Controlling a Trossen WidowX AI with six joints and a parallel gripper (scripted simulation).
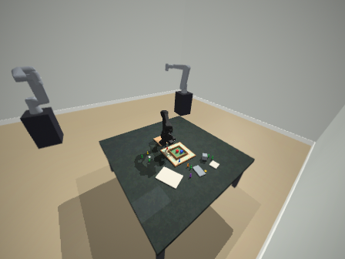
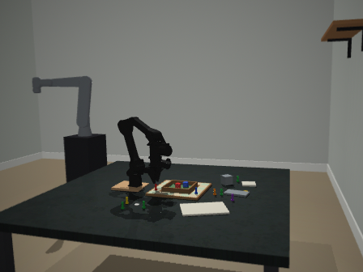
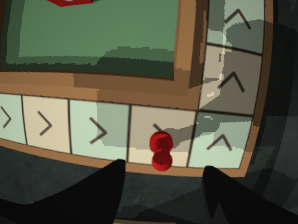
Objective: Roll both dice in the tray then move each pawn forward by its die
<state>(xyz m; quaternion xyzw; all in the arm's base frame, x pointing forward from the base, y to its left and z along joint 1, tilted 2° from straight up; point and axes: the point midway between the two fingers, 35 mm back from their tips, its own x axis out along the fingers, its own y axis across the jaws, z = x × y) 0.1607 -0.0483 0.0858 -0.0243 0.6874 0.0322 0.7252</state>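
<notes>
- The end effector (image 1: 168,144) (image 2: 155,180) (image 3: 165,171) had its two fingers partly apart, one on each side of the red pawn (image 1: 167,149) (image 2: 155,187) (image 3: 161,145) in the wrist view, and it was not gripping anything.
- The red pawn stood upright on the board (image 1: 175,165) (image 2: 197,198) (image 3: 225,173), one square before a corner. Its arrow pointed to that corner, where the path turned.
- It looked light, hard and a bit slippery, and it could tip easily. The best place to grab seemed to be the thin part under its round head, with a soft squeeze and a straight lift.
- Next came the tray (image 1: 177,158) (image 2: 174,191) (image 3: 50,82), with the red die (image 1: 177,151) (image 2: 177,185) (image 3: 70,2) and blue die (image 1: 182,151) (image 2: 185,184) inside. I could not read their top numbers.
- Farther off, the blue pawn (image 1: 179,160) (image 2: 196,190) stood on the board. It probably needed the same gentle hold.
- The bench (image 1: 216,142) (image 2: 81,218) (image 3: 25,175) carried it all.
</notes>
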